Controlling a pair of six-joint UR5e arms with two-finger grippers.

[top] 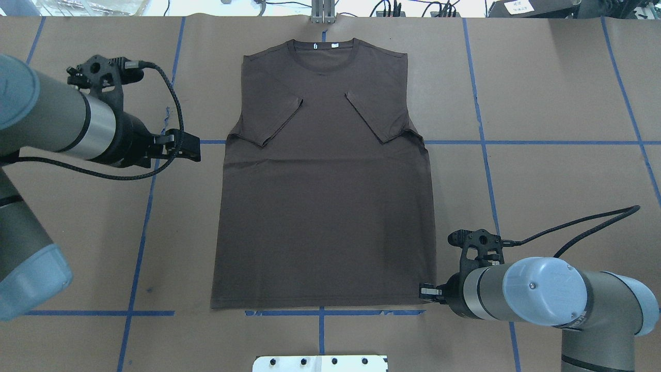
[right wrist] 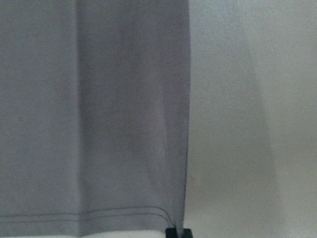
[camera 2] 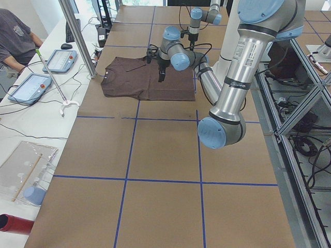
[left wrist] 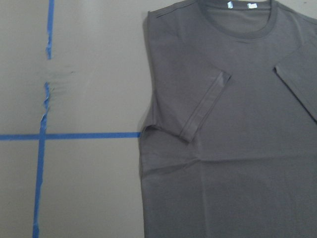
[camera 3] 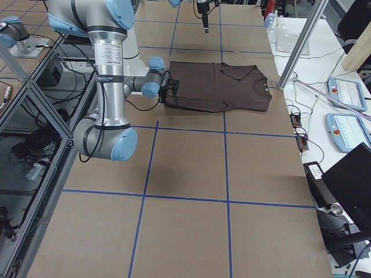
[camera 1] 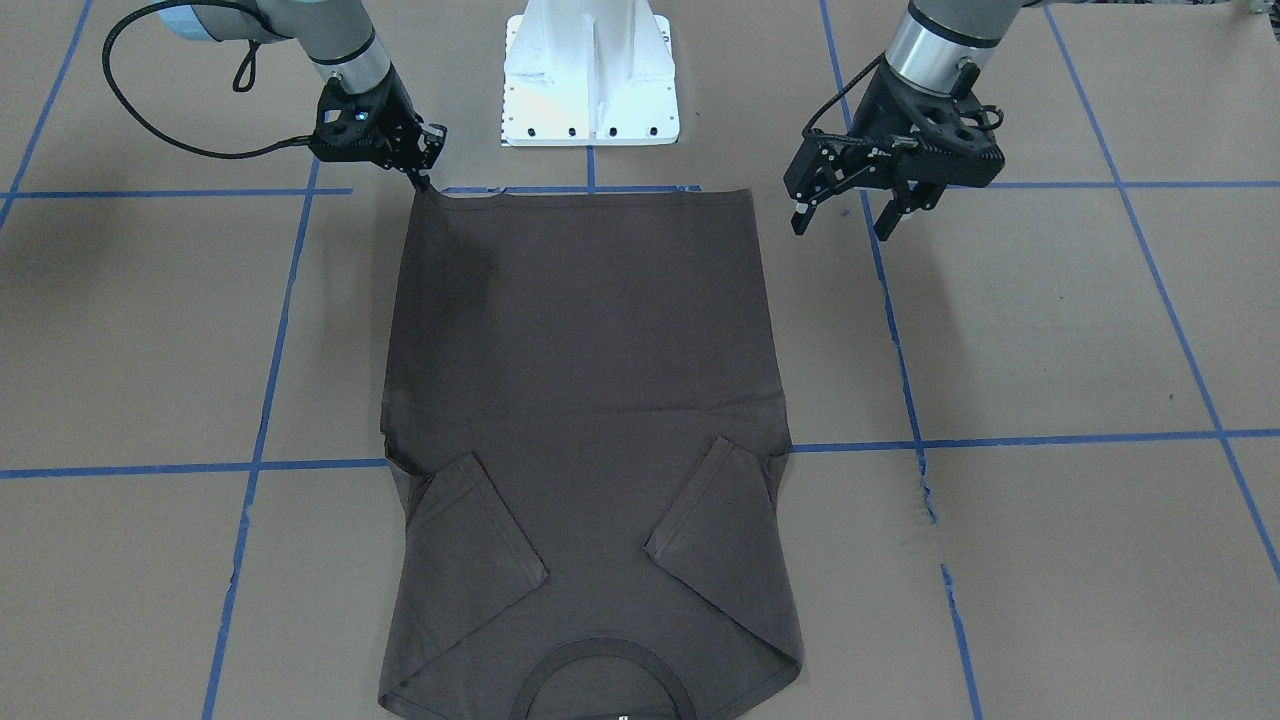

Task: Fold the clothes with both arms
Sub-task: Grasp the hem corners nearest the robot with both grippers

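Observation:
The dark grey-brown T-shirt [camera 1: 585, 400] lies flat on the brown table, with both sleeves folded inward and the collar [top: 324, 47] on the far side from the robot. My right gripper [camera 1: 422, 180] is low at the hem corner nearest the robot, its fingers shut on that corner; the right wrist view shows a fingertip [right wrist: 178, 232] at the hem edge. My left gripper [camera 1: 842, 222] is open and empty, hovering beside the shirt's other side, apart from the cloth. It also shows in the overhead view [top: 185, 146], level with the folded sleeve [left wrist: 205, 104].
The white pedestal base [camera 1: 590, 80] stands just behind the hem. Blue tape lines [camera 1: 1050, 440] cross the table. A metal pole [camera 2: 77, 36] rises near the collar end. An operator [camera 2: 15, 39] and tablets [camera 2: 28, 88] are beyond that edge.

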